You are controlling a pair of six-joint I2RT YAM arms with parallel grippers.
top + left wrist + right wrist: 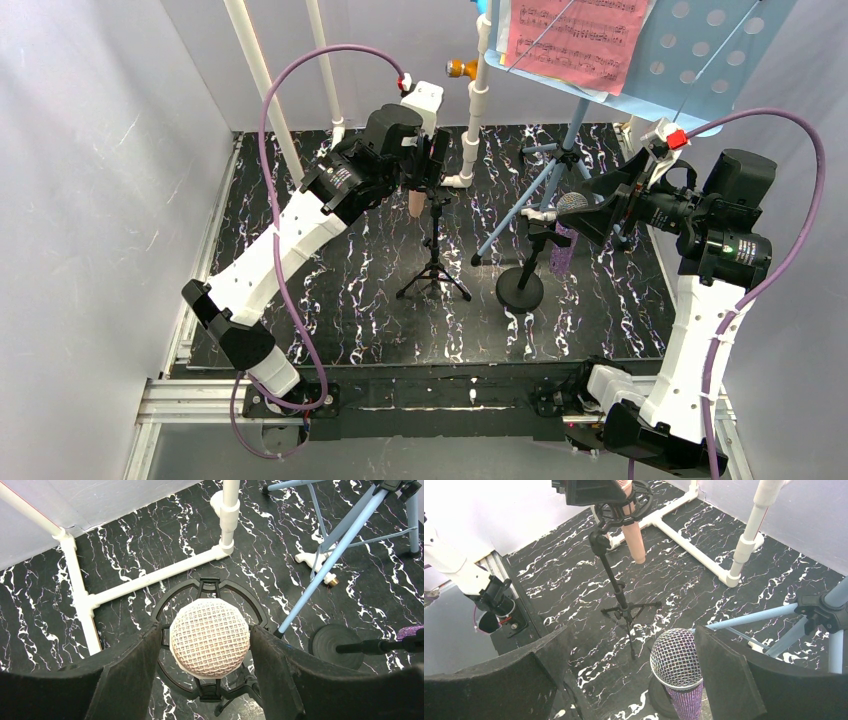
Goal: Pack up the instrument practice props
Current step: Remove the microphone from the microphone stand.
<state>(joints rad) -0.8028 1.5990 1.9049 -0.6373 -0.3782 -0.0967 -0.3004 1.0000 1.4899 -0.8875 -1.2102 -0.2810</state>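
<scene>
While the left gripper (206, 630) narrowly brackets the pink microphone (210, 641), whether it grips cannot be told.

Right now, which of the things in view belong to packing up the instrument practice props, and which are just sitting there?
To pack: pink microphone, glittery purple microphone, black tripod mount, round-base mount, light-blue music rack, pink sheet music.

Just there: white pipe frame, black marbled table top.
</scene>
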